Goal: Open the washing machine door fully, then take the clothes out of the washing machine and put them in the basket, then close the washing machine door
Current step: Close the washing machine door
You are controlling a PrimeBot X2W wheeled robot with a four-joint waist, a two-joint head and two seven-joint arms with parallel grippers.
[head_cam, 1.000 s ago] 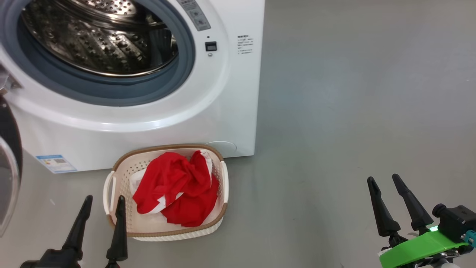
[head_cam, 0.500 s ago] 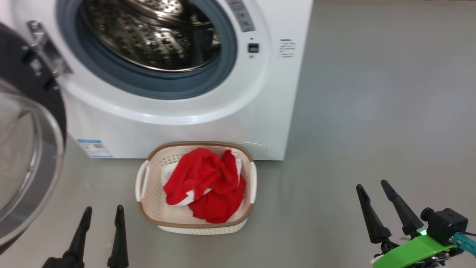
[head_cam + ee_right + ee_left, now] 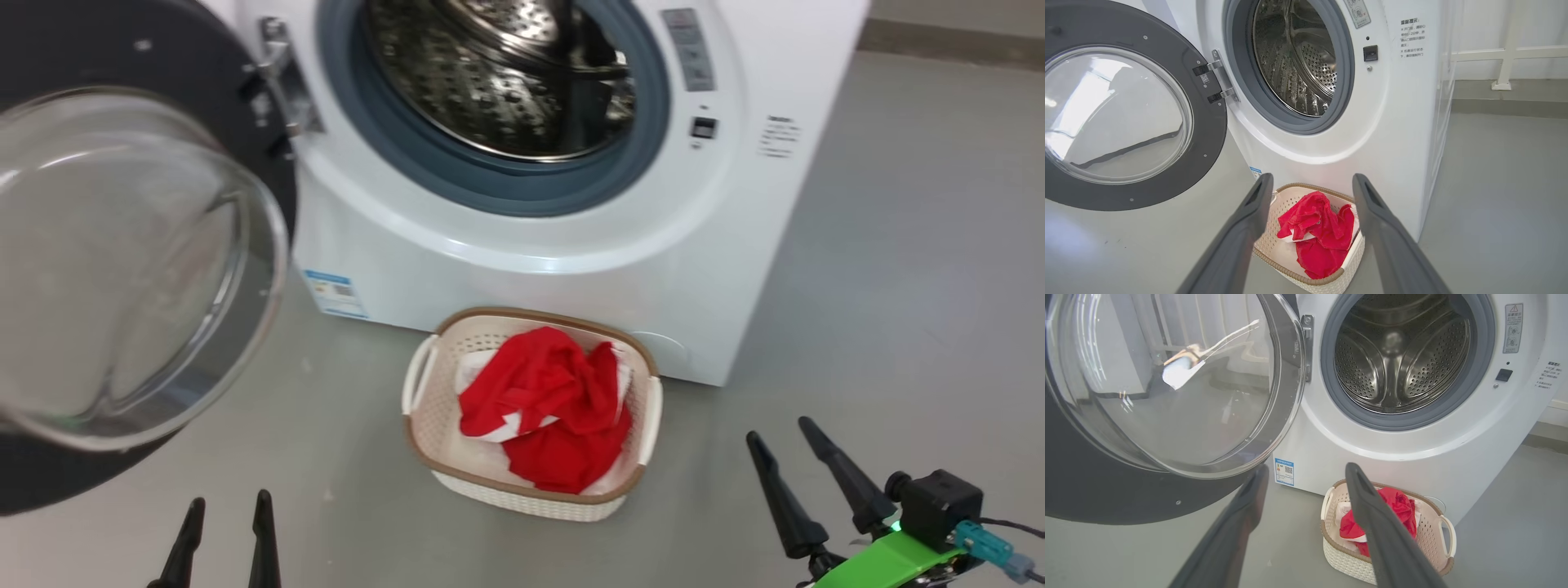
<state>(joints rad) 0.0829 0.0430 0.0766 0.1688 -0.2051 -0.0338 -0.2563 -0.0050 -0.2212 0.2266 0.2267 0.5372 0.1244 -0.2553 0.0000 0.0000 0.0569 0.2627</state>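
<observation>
The head camera has swung left onto the open black-rimmed glass door (image 3: 122,261); red clothes (image 3: 547,408) lie in the cream perforated basket (image 3: 539,313) before the white washing machine (image 3: 571,245), so closing remains, with left gripper (image 3: 229,510) and right gripper (image 3: 780,437) spread empty.

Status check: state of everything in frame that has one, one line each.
door, swung wide open
washing machine, nothing visible inside
clothes, bunched in the basket
basket, upright, in front of the washing machine
left tool, open, holding nothing
right tool, open, holding nothing
</observation>
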